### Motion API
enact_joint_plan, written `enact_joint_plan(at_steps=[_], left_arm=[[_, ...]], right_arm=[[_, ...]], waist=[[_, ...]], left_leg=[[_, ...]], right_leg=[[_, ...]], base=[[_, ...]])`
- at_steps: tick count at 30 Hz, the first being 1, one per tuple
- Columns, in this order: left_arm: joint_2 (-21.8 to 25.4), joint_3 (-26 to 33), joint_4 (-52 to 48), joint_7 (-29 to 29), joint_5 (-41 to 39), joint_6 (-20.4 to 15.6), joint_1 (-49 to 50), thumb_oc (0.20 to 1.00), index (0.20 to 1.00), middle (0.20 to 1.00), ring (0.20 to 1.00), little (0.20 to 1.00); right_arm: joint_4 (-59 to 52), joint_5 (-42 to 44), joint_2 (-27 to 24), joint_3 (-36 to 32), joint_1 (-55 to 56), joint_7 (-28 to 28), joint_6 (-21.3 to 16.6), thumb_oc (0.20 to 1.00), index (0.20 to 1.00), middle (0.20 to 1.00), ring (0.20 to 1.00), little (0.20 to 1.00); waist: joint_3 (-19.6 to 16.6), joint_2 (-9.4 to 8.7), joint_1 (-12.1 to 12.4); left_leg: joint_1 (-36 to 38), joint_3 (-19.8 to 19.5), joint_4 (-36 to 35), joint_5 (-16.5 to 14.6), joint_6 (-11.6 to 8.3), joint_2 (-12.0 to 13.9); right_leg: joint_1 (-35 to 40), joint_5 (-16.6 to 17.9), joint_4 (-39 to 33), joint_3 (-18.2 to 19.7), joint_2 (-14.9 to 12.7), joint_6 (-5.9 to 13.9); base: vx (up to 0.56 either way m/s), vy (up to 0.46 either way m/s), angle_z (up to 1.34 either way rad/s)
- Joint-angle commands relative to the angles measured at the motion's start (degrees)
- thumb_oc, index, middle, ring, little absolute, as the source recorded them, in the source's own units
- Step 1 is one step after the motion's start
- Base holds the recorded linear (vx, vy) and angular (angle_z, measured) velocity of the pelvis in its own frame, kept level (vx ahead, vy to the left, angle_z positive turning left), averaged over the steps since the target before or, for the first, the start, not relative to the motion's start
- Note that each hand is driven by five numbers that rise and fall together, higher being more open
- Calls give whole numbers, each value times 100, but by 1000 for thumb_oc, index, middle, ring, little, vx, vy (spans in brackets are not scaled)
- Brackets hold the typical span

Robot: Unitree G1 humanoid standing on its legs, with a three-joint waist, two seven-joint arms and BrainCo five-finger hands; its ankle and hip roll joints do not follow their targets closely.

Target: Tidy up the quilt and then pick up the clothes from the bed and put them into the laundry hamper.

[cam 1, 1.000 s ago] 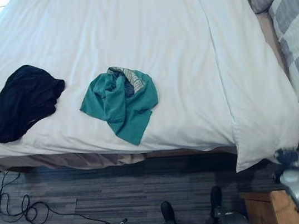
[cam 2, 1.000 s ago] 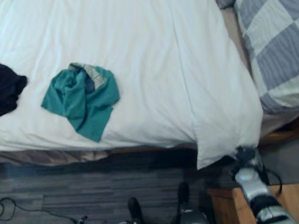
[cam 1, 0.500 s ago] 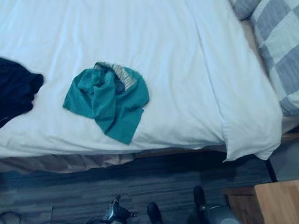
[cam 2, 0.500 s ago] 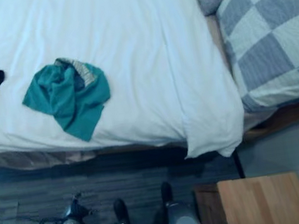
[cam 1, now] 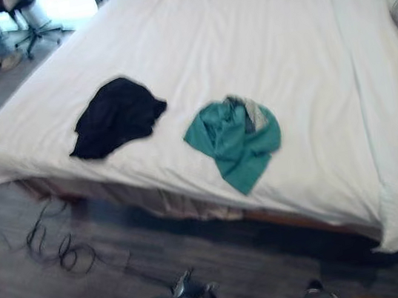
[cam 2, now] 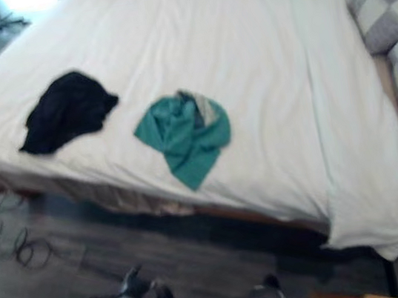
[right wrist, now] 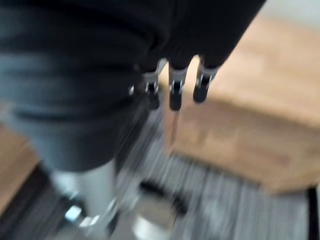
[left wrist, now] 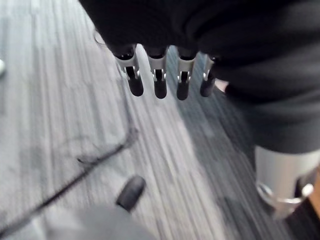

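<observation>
Left hand (left wrist: 159, 75) low over grey floor (left wrist: 60, 110), fingers straight, holding nothing. Right hand (right wrist: 174, 82) fingers straight too, empty, wooden box (right wrist: 250, 115) past them. White quilt (cam 1: 244, 52) spread flat on bed; teal garment (cam 1: 236, 137) crumpled near quilt's front edge, black garment (cam 1: 115, 116) just beside it.

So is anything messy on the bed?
Yes. Two crumpled garments lie on the smooth white quilt near its front edge: a black one and a teal one beside it, apart from each other.
</observation>
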Motion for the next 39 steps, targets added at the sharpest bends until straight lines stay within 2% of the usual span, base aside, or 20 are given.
enact_joint_plan(at_steps=[1, 2, 3, 4, 7, 9, 12, 14, 15, 18, 19, 20, 21, 25, 26, 27, 28, 30, 34, 39], left_arm=[[338, 57, -243, 17, 406, 53, -227, 1000, 1000, 1000, 1000, 1000], [377, 25, -178, -24, 466, 72, -255, 1000, 1000, 1000, 1000, 1000], [376, 28, -177, -24, 467, 72, -257, 1000, 1000, 1000, 1000, 1000], [367, -9, -127, -72, 558, 97, -300, 1000, 1000, 1000, 1000, 1000], [342, -73, -130, -188, 748, 84, -324, 1000, 1000, 1000, 1000, 1000], [214, -106, -204, -151, 701, -7, -241, 1000, 1000, 1000, 1000, 1000], [118, -71, -411, -59, 512, -57, -244, 1000, 1000, 1000, 1000, 1000], [71, -65, -522, 81, 299, -90, -392, 1000, 1000, 1000, 1000, 1000], [53, -133, -556, 63, 365, -79, -468, 1000, 1000, 1000, 1000, 1000], [53, -221, -596, 9, 470, -98, -482, 1000, 1000, 1000, 1000, 1000], [15, -328, -546, 5, 514, -127, -545, 1000, 1000, 1000, 1000, 1000], [14, -329, -544, 6, 514, -127, -546, 1000, 1000, 1000, 1000, 1000], [-8, -423, -412, 58, 596, -113, -501, 1000, 1000, 1000, 1000, 1000], [-103, -514, -319, 85, 604, -133, -574, 1000, 1000, 1000, 1000, 1000], [27, -466, -262, 73, 624, -67, -700, 1000, 1000, 1000, 1000, 1000], [31, -466, -261, 73, 624, -67, -702, 1000, 1000, 1000, 1000, 1000], [130, -425, -269, 48, 652, -64, -695, 1000, 1000, 1000, 1000, 1000], [194, -386, -286, 29, 666, -37, -667, 1000, 1000, 1000, 1000, 1000], [118, -362, -249, -49, 793, 7, -486, 1000, 1000, 1000, 1000, 1000], [14, -255, -248, -22, 697, -20, -370, 1000, 1000, 1000, 1000, 1000]], right_arm=[[98, 131, 187, 161, -850, -86, -103, 1000, 1000, 1000, 1000, 1000], [104, 187, 196, 228, -881, -90, -149, 1000, 1000, 1000, 1000, 1000], [107, 188, 195, 229, -885, -91, -150, 1000, 1000, 1000, 1000, 1000], [146, 184, 210, 283, -920, -121, -178, 1000, 1000, 1000, 1000, 1000], [118, 82, 100, 332, -865, -137, -192, 1000, 1000, 1000, 1000, 1000], [135, 109, 31, 328, -879, -119, -206, 1000, 1000, 1000, 1000, 1000], [180, 39, -92, 389, -1023, -168, -168, 1000, 1000, 1000, 1000, 1000], [183, 122, -145, 285, -1082, -266, -155, 1000, 1000, 1000, 1000, 1000], [158, 178, -146, 261, -1148, -273, -126, 1000, 1000, 1000, 1000, 1000], [94, 172, -176, 254, -1145, -226, -134, 1000, 1000, 1000, 1000, 1000], [55, 144, -229, 245, -1133, -221, -146, 1000, 1000, 1000, 1000, 1000], [53, 144, -230, 244, -1132, -221, -145, 1000, 1000, 1000, 1000, 1000], [53, 86, -226, 271, -1057, -215, -185, 1000, 1000, 1000, 1000, 1000], [-21, -30, -113, 121, -1030, -161, -130, 1000, 1000, 1000, 1000, 1000], [-23, -31, 53, 214, -1137, -165, -109, 1000, 1000, 1000, 1000, 1000], [-22, -31, 57, 214, -1140, -165, -108, 1000, 1000, 1000, 1000, 1000], [-83, -43, 128, 313, -1135, -143, -116, 1000, 1000, 1000, 1000, 1000], [-80, -111, 184, 450, -1174, -114, -128, 1000, 1000, 1000, 1000, 1000], [-11, -313, 196, 659, -1112, -52, -161, 1000, 1000, 1000, 1000, 1000], [71, -379, 199, 667, -1091, -40, -132, 1000, 1000, 1000, 1000, 1000]], waist=[[642, 186, -174], [707, 204, -295], [707, 209, -297], [768, 171, -362], [775, 169, -536], [748, 223, -569], [902, 223, -429], [1004, 135, -461], [914, 228, -496], [734, 315, -555], [572, 410, -573], [562, 408, -571], [443, 410, -508], [369, 340, -721], [468, 187, -600], [459, 173, -601], [528, 178, -532], [596, 175, -473], [601, 276, -352], [430, 212, -184]], left_leg=[[-117, -452, -475, 29, -260, 359], [2, -431, -475, -67, -227, 248], [-2, -433, -475, -64, -231, 256], [171, -444, -453, -241, -146, -55], [573, -456, -172, -883, -46, -452], [375, -559, 870, -1069, -152, -551], [-611, -562, 3302, -432, -718, -388], [-1148, -388, 4120, -324, -803, 279], [-947, -159, 3384, -430, -620, 674], [-608, -292, 2087, -514, -515, 760], [-500, -869, 715, -138, -646, 1049], [-491, -861, 672, -106, -646, 1042], [-307, -1790, 345, -204, -638, 1160], [28, -1721, 336, -771, -746, 892], [172, -1190, 419, -898, -678, 747], [160, -1189, 411, -883, -673, 729], [189, -972, 422, -895, -589, 672], [203, -703, 323, -786, -468, 544], [194, -634, -30, -494, -136, 137], [98, -702, -147, -425, -91, -121]], right_leg=[[85, -250, -343, 620, 891, 378], [-68, -606, -494, 654, 1426, 316], [-67, -600, -502, 649, 1434, 311], [-115, -688, -920, 513, 1860, 348], [-259, -673, -1462, -83, 2025, 288], [39, -843, -1667, 96, 2051, -19], [427, -906, -1923, 209, 2000, -271], [630, -924, -2085, 234, 1755, -225], [616, -923, -2169, 436, 1634, -83], [587, -825, -2302, 675, 1405, 177], [508, -749, -2367, 1000, 1115, 413], [496, -743, -2369, 1003, 1112, 411], [376, -767, -2262, 1472, 1040, 550], [239, -36, -2341, 1833, 641, 847], [-136, 577, -2388, 1250, 469, 820], [-151, 587, -2393, 1257, 454, 823], [-240, 547, -2346, 624, 384, 746], [-263, 163, -1956, 263, 552, 658], [141, -688, -755, 686, 1350, 442], [736, -972, -1273, 904, 1526, 331]], base=[[236, 483, 11], [183, 341, 28], [275, 349, 40], [259, 249, 60], [373, 291, 30], [314, 200, 71], [179, 159, 36], [264, 364, 12], [246, 423, -61], [308, 721, -125], [180, 544, -105], [381, 977, -126], [199, 432, -80], [107, 612, -118], [-108, 535, -37], [-210, 422, -142], [-175, 303, -237], [-282, 488, -127], [-198, 319, -47], [-106, 53, -6]])
